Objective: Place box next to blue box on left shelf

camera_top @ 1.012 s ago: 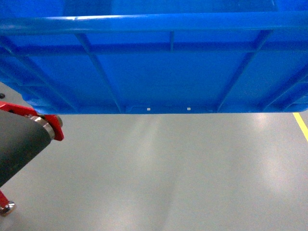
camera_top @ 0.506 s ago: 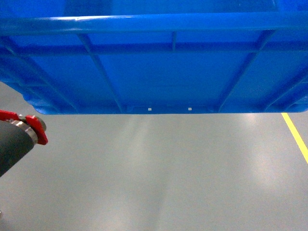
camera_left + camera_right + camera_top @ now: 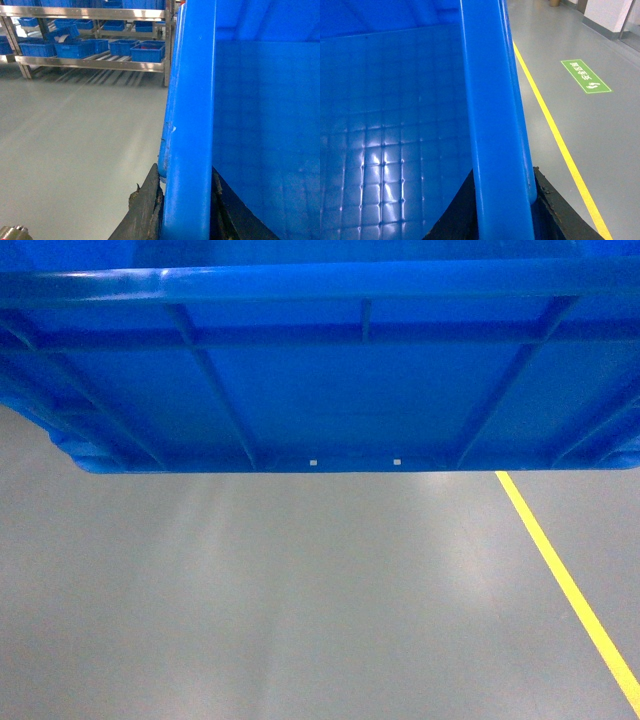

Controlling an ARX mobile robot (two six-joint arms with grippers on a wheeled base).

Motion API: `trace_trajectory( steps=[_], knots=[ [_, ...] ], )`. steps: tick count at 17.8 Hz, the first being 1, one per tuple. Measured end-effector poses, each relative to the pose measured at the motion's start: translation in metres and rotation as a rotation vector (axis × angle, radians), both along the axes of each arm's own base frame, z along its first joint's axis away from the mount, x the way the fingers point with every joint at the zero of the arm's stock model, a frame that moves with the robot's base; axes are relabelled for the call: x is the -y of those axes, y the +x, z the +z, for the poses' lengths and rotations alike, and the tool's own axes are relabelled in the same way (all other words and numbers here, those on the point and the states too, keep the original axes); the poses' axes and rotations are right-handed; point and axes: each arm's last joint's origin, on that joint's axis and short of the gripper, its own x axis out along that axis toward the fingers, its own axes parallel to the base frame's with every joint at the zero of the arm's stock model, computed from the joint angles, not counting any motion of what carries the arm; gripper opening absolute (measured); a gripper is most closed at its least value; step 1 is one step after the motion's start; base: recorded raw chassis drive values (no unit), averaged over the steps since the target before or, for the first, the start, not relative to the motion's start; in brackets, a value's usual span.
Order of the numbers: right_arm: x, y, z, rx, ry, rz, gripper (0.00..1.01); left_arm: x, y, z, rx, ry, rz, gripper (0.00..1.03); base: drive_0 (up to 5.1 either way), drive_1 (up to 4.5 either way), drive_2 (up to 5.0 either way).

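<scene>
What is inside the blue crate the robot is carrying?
The box shows only a bare gridded floor in the right wrist view, and a bare inner wall in the left wrist view. The rest of its interior lies out of frame.

The box (image 3: 320, 360) hangs above the floor (image 3: 250, 600), a pincer clamped on each side rim; the shelf (image 3: 90, 62) stands far left.

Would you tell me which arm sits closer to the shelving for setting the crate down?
Left. The left gripper, clamped on the crate rim, faces the shelving; the right gripper faces only floor.
</scene>
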Motion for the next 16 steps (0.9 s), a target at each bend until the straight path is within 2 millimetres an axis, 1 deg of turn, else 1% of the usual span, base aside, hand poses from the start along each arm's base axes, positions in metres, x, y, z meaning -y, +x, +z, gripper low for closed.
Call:
trace_trajectory(
  steps=[16],
  knots=[
    [-0.0005, 0.0003, -0.0012, -0.005, -0.001, 0.005, 0.21, -0.0002, 0.0001, -0.0005, -0.006, 0.006, -0.004, 0.15, 0.0, 4.21, -4.1]
  ],
)
